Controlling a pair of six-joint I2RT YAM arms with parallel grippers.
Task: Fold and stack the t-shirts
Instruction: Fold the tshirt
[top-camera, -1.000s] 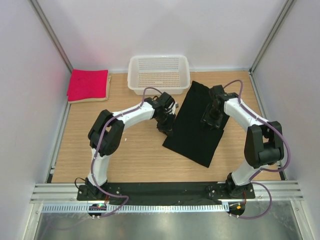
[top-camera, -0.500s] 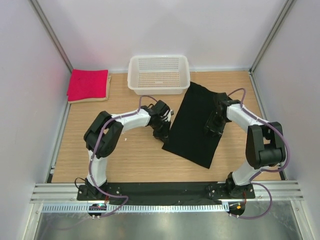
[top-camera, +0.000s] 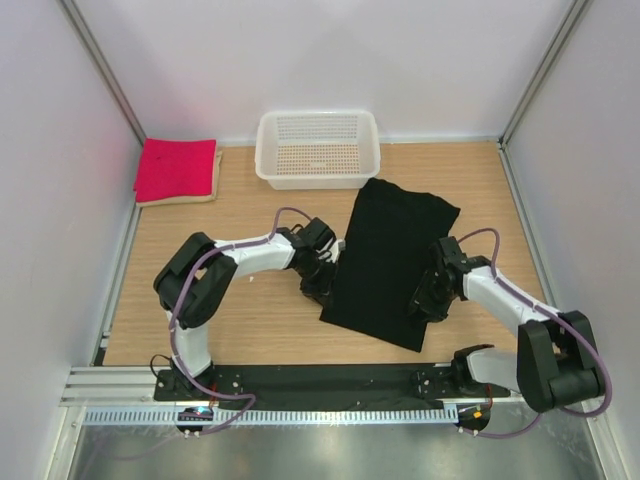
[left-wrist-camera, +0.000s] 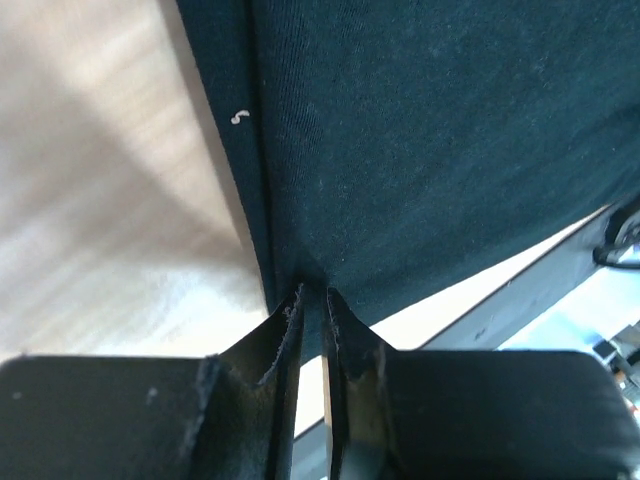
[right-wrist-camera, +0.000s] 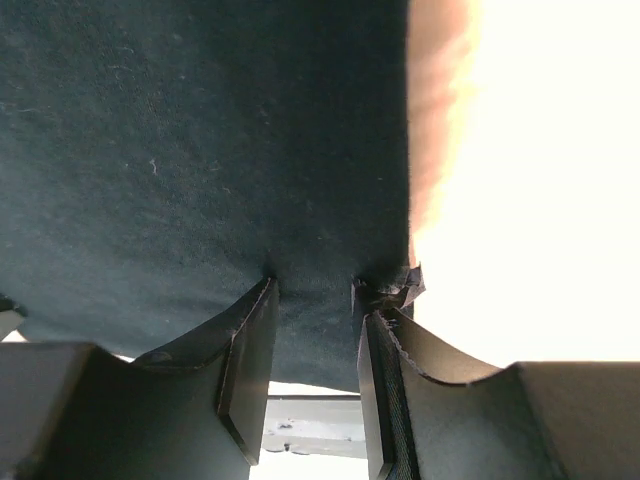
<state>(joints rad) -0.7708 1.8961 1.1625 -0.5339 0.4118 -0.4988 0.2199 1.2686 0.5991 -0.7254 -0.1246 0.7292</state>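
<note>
Pinching limp, matte black t-shirt (top-camera: 388, 255)

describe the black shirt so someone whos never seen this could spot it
On the table, look right of centre, near side of the white basket. The black shirt lies there as one long panel, the only dark cloth; the pink shirt and beige shirt are stacked far left.

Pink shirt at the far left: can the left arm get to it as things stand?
Probably not yet. The left gripper is shut on the edge of the black shirt and must let go first. After that, nothing on the table stands between it and the pink shirt.
</note>
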